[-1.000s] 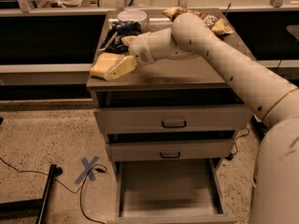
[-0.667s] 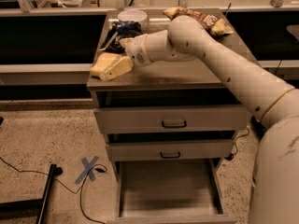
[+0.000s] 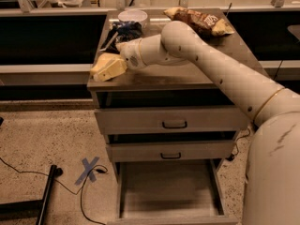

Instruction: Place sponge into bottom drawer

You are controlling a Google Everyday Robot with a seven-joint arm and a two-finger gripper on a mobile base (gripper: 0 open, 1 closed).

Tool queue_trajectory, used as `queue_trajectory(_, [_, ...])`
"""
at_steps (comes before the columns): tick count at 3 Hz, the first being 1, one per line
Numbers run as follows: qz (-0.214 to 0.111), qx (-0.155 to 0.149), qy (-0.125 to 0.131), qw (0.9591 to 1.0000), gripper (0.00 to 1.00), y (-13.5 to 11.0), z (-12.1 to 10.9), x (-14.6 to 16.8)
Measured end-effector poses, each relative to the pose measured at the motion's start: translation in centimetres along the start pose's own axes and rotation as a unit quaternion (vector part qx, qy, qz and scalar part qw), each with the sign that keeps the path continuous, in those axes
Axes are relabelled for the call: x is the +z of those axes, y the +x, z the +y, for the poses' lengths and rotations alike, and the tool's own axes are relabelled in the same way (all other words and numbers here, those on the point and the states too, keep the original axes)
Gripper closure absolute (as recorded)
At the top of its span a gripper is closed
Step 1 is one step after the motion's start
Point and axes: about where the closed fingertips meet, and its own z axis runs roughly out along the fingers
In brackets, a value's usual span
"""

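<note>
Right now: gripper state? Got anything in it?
Gripper: at the sponge on the front-left corner of the cabinet top; it is open, not gripping the sponge.

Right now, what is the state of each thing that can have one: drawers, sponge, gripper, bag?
sponge: lying on the cabinet top, front left corner, not yet in a drawer.
gripper: at the sponge, low over the cabinet top.
bottom drawer: pulled open, nothing seen inside.
middle drawer: appears shut.
top drawer: appears shut.
snack bag: lying back right on the top.
</note>
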Motion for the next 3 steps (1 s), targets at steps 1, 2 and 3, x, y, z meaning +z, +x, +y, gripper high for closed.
queue_trajectory(1, [-0.003,-0.016,0.008,0.9998,0.00,0.4,-0.5,0.4])
queue_trajectory(2, [0.005,-0.061,0.017,0.9980,0.00,0.6,-1.0,0.2])
queue_trajectory(3, [0.013,-0.093,0.017,0.9955,0.00,0.9,-1.5,0.0])
